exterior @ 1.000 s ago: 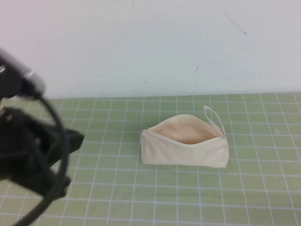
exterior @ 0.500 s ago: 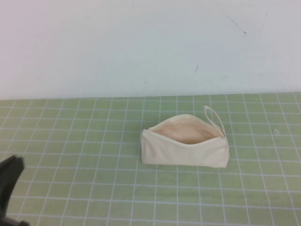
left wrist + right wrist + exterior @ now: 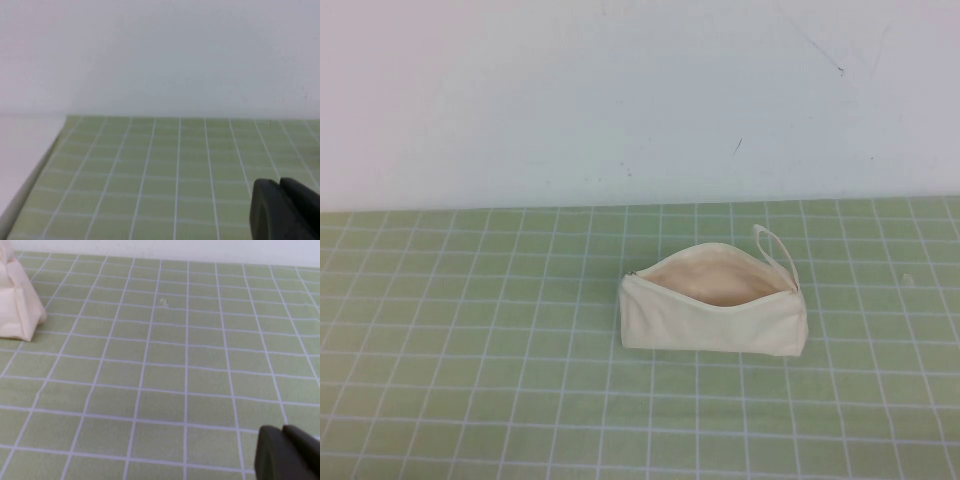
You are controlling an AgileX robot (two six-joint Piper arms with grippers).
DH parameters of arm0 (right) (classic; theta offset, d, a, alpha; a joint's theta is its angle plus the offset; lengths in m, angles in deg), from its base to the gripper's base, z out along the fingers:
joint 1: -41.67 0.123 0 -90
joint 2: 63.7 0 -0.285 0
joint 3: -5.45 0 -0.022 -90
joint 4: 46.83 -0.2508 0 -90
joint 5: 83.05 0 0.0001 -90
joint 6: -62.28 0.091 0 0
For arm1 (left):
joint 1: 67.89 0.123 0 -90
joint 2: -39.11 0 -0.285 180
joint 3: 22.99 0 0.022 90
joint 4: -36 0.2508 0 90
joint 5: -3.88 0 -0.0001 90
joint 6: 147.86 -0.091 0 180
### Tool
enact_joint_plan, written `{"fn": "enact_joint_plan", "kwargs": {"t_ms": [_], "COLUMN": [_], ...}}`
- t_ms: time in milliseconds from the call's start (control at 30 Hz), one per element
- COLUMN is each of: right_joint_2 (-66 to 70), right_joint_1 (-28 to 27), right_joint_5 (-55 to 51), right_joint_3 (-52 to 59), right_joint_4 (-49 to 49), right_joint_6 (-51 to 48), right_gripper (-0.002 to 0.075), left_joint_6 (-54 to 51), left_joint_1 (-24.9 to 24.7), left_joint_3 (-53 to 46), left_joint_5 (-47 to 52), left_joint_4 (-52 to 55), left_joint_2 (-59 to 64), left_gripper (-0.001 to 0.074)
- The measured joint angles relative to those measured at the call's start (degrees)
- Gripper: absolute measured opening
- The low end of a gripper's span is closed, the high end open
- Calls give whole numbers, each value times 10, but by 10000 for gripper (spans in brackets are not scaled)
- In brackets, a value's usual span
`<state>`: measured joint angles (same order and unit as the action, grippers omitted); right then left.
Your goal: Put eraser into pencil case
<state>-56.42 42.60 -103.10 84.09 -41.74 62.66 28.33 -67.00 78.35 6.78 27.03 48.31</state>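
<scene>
The cream-white pencil case lies on the green grid mat, right of centre, its zip open and the beige lining showing, a loop strap at its right end. One end of it shows in the right wrist view. The eraser is not in view in any frame. My left gripper is shut and empty over bare mat, out of the high view. My right gripper is shut and empty over bare mat, well away from the pencil case.
The green grid mat covers the table up to a white wall at the back. The mat's left edge shows in the left wrist view. A tiny pale speck lies on the mat.
My left arm, which filled the high view's left side a second ago, has pulled back out of that view. The pencil case has not moved.
</scene>
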Motion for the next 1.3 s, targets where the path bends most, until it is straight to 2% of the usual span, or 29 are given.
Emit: {"fn": "enact_joint_plan", "kwargs": {"t_ms": [300, 1300], "right_joint_2": [0, 0], "right_joint_1": [0, 0], "right_joint_5": [0, 0], "right_joint_3": [0, 0], "right_joint_4": [0, 0], "right_joint_6": [0, 0], "right_gripper": [-1, -1], "left_joint_6": [7, -9], "left_joint_1": [4, 4], "left_joint_3": [-1, 1], "left_joint_5": [149, 160], "left_joint_4": [11, 13], "left_joint_2": [-19, -19], "left_gripper": [0, -1]}}
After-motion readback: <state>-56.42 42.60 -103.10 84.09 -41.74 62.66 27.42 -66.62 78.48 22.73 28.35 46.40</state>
